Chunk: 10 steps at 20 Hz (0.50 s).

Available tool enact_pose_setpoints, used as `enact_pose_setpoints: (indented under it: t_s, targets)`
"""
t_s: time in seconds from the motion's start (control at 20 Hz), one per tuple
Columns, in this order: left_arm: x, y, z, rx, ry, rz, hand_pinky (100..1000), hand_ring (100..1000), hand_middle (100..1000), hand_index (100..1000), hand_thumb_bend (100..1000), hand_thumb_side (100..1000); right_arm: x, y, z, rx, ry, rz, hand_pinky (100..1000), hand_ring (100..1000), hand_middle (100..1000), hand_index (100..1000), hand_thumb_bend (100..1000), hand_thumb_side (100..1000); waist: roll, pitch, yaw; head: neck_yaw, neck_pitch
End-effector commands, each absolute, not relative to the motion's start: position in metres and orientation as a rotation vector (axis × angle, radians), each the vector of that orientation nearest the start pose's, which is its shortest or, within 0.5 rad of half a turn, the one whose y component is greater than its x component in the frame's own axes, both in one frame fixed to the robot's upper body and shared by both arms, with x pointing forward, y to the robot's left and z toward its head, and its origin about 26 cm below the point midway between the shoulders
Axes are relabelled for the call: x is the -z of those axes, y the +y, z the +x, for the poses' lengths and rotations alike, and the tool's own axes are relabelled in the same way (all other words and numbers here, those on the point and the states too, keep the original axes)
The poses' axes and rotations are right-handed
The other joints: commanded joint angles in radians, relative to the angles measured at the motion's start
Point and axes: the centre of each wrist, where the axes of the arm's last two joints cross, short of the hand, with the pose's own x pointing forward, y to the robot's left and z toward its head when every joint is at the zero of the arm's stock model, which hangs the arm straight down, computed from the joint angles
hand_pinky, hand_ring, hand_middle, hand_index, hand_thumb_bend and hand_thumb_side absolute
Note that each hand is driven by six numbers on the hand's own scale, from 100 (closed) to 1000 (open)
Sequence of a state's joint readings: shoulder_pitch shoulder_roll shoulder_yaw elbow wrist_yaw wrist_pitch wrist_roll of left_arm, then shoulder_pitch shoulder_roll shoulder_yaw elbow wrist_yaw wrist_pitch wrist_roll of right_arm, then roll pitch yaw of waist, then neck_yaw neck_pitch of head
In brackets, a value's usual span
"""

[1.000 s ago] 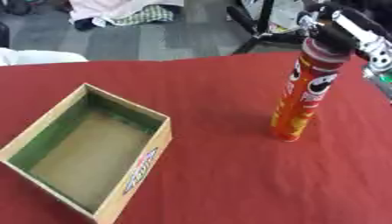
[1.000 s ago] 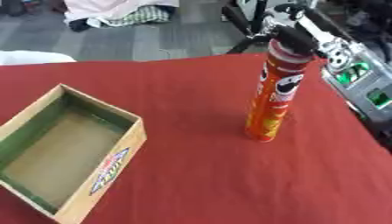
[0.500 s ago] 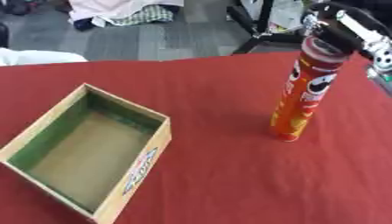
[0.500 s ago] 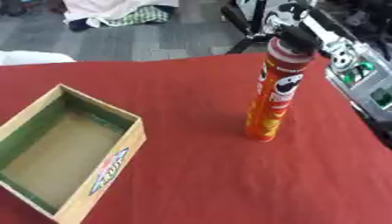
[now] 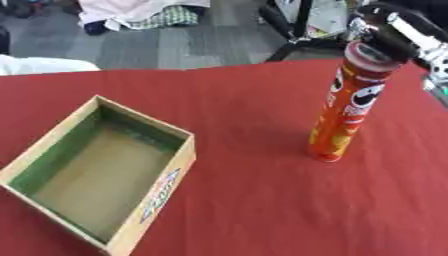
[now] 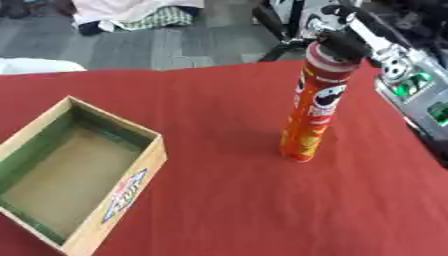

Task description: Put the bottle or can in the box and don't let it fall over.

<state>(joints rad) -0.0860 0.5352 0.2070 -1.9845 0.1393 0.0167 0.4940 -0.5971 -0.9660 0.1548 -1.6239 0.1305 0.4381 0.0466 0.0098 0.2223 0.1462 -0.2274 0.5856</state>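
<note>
A tall orange crisps can (image 5: 348, 112) stands upright on the red table (image 5: 262, 210), right of centre. My right hand (image 6: 344, 39) comes in from the upper right, and its dark fingers are open at the can's top rim. An open cardboard box (image 5: 163, 197) with green inner walls lies at the left, empty, well apart from the can. My left hand shows in neither view.
The table's far edge runs just behind the can. Beyond it are grey floor, a heap of clothes (image 5: 140, 12) and black stand legs (image 5: 289, 25). My grey right arm with green lights (image 6: 411, 85) reaches in over the table's right side.
</note>
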Motion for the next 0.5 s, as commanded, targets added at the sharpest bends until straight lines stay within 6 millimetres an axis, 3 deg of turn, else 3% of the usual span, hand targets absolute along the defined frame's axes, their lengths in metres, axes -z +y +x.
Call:
enact_pose_setpoints:
  t_s: [0.05,0.5]
  targets:
    - [-0.1990,0.3605,0.2669,-0.185,-2.175,0.713,876,779,824,736,543,452,-0.3078,-0.3632,0.3476,-0.726,-1.586,-1.041,901,1000,1000,971,100,1000,0.000,-0.012,0.002,0.004,-0.011]
    - [-0.1996,0.3605,0.2670,-0.181,-2.177,0.713,876,780,825,736,541,453,-0.3069,-0.3656,0.3429,-0.710,-1.596,-1.045,900,1000,1000,971,100,1000,0.001,-0.012,0.002,0.006,-0.010]
